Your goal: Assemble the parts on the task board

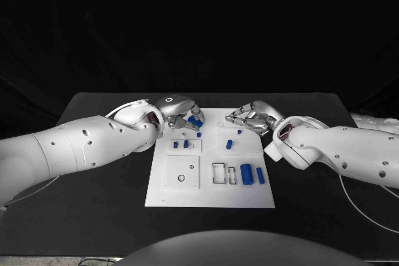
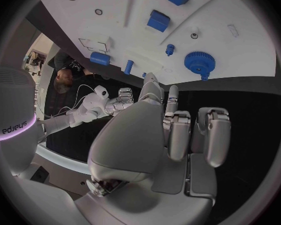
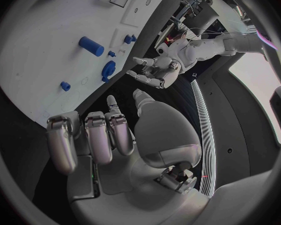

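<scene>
The white task board (image 1: 212, 192) lies in the middle of the black table. A blue gear (image 1: 195, 123) stands near the board's far edge, with my left hand (image 1: 178, 112) just beside it, fingers apart and holding nothing. In the left wrist view the gear (image 2: 200, 61) sits beyond the fingertips (image 2: 172, 92), apart from them. My right hand (image 1: 250, 119) hovers at the board's far right corner, fingers loosely bent and holding nothing. Two short blue pegs (image 1: 180, 143) and a single peg (image 1: 229, 143) stand mid-board. A blue cylinder (image 1: 246, 173) and a thin blue bar (image 1: 260, 175) lie toward the near right.
Rectangular cut-outs (image 1: 218, 172) and a square plate with small holes (image 1: 182, 172) mark the board's near half. Bare black table (image 1: 100, 208) runs round the board on all sides. The right wrist view shows my left hand (image 3: 154, 72) across the board (image 3: 40, 50).
</scene>
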### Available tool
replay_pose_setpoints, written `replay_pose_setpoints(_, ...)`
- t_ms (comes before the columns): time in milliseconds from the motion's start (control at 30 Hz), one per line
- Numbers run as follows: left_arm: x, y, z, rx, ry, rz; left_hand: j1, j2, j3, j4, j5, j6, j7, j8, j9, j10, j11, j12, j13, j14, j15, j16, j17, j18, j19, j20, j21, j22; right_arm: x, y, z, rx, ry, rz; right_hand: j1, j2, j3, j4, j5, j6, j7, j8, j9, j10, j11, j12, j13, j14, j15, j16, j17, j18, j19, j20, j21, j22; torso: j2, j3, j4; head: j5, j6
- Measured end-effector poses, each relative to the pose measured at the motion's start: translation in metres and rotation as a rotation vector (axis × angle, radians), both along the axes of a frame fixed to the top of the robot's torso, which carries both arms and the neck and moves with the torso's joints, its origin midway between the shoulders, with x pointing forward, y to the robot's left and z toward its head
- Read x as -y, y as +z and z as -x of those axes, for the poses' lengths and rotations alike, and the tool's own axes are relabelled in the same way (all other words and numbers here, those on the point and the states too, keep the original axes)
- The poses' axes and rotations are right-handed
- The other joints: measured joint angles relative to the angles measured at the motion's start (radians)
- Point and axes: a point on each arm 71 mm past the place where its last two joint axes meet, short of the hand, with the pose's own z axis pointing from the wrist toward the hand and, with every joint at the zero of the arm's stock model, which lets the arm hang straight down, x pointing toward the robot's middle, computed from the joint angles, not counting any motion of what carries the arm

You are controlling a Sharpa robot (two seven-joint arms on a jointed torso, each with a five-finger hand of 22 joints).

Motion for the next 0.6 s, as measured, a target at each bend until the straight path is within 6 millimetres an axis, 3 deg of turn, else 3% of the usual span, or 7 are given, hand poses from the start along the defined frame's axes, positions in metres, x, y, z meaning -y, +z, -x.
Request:
replay_pose_setpoints(233,0.003,-0.003,0.000,0.018,-0.022,-0.071,0.017,0.009,0.018,0.001,0.000,0.009,0.002,0.000,-0.013,0.006,-0.006,-0.016,-0.024,0.000,-0.007,0.000,0.000,0.000,0.000,0.000,0.000,0.000,0.000,-0.001,0.000,-0.007,-0.001,0.003,0.000,0.000,0.000,0.000,0.004,0.000,0.000,0.000,0.000,0.000,0.000,0.000,0.000,0.000,0.000,0.000,0.000,0.000,0.000,0.000,0.000,0.000,0.000,-0.0004,0.0006,-0.002,-0.002)
replay_pose_setpoints(467,0.009,-0.006,-0.001,0.023,-0.026,-0.107,0.048,0.015,0.036,0.002,0.000,0.022,0.015,0.000,-0.031,0.015,-0.030,-0.027,-0.055,0.000,-0.039,0.000,0.000,0.000,0.000,-0.008,0.000,0.000,0.000,-0.002,0.000,-0.014,-0.001,0.005,0.000,0.000,0.000,0.000,0.004,0.000,0.000,0.000,0.000,0.000,0.000,0.000,0.000,0.000,0.000,0.000,0.000,0.000,0.000,0.000,0.000,0.000,0.001,-0.0005,0.0000,-0.001,-0.003)
replay_pose_setpoints(600,0.012,-0.010,-0.001,0.018,-0.024,-0.124,0.054,0.014,0.043,0.001,0.000,0.018,0.018,0.000,-0.038,0.010,-0.036,-0.029,-0.067,-0.003,-0.042,0.000,0.000,0.000,0.003,-0.011,0.000,0.000,0.000,-0.002,0.000,-0.017,0.000,0.006,0.000,0.000,0.000,0.000,0.004,0.000,0.000,0.000,0.000,0.000,0.000,0.000,0.000,0.000,0.000,0.000,0.000,0.000,0.000,0.000,0.000,0.000,0.001,-0.0006,-0.0005,-0.001,-0.003)
